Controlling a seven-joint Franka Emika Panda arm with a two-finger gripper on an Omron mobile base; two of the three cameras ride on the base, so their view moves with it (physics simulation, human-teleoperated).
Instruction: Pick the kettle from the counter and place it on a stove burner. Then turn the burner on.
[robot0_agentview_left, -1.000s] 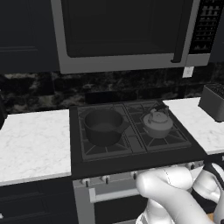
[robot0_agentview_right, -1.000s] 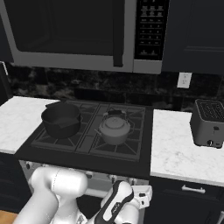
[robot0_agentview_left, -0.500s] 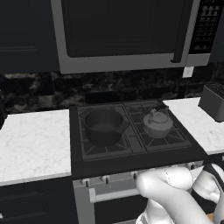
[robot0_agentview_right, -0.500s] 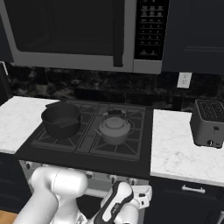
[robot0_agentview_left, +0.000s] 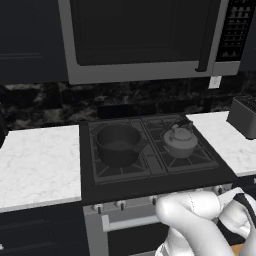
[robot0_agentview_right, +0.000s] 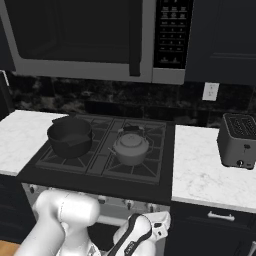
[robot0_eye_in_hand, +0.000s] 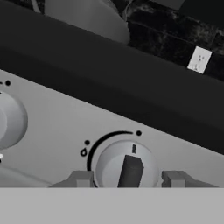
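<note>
kettle (robot0_agentview_right: 131, 147) on stove burner (robot0_agentview_right: 150, 165), jaws flanking half-hidden knob (robot0_eye_in_hand: 127, 168)

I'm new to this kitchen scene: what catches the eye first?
The kettle sits on a stove burner at the cooktop's right, beside a dark saucepan on the left. Up close, the gripper straddles a round grey stove knob on the front panel.
</note>
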